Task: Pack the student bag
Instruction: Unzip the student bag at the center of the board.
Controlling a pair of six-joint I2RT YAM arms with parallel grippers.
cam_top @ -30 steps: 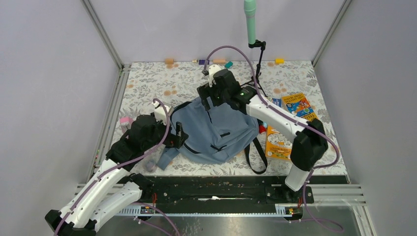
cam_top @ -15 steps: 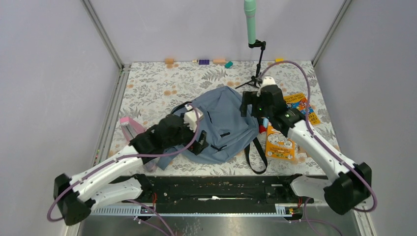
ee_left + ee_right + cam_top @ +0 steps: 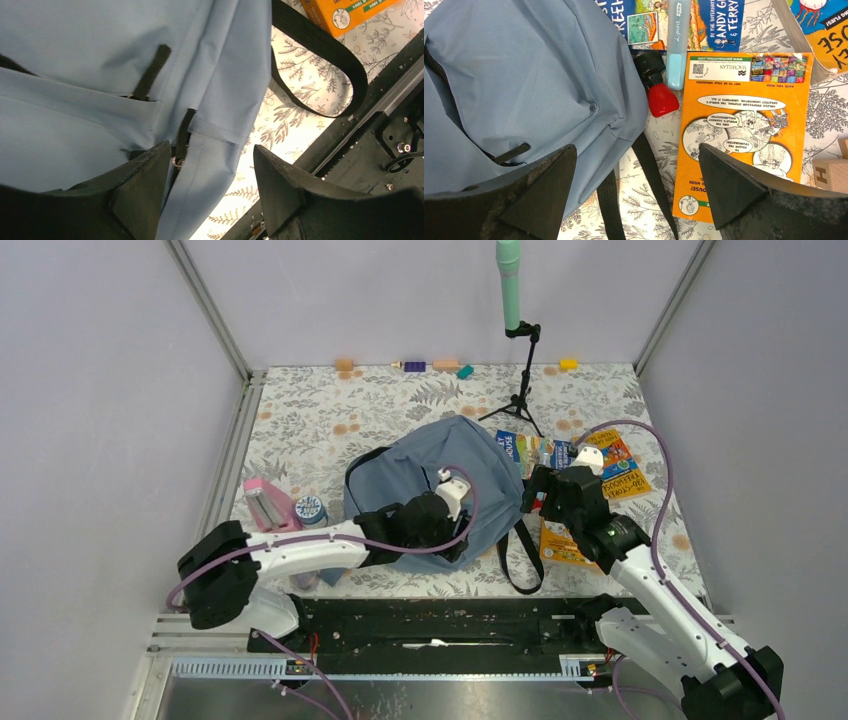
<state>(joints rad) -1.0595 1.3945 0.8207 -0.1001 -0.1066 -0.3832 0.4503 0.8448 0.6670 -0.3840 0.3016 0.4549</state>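
Observation:
The grey-blue student bag (image 3: 440,475) lies flat in the middle of the table, its black straps (image 3: 520,560) trailing toward the near edge. My left gripper (image 3: 455,543) is open over the bag's near-right corner. In the left wrist view the gripper (image 3: 210,167) straddles a fold of the bag's fabric (image 3: 100,60) without closing on it. My right gripper (image 3: 537,490) is open and empty beside the bag's right edge. In the right wrist view it (image 3: 636,170) hovers over the straps (image 3: 651,165), between the bag (image 3: 524,65) and an orange book (image 3: 744,125).
Books (image 3: 600,455), a light-blue pen (image 3: 676,45), a red-capped marker (image 3: 656,87) and a wooden block (image 3: 831,172) lie right of the bag. A pink item (image 3: 265,502) and a blue-lidded jar (image 3: 310,510) stand left. A tripod with a green microphone (image 3: 520,340) stands behind.
My left gripper has swept right across the bag to its near-right corner. My right arm has drawn back from the bag's top to its right edge by the books.

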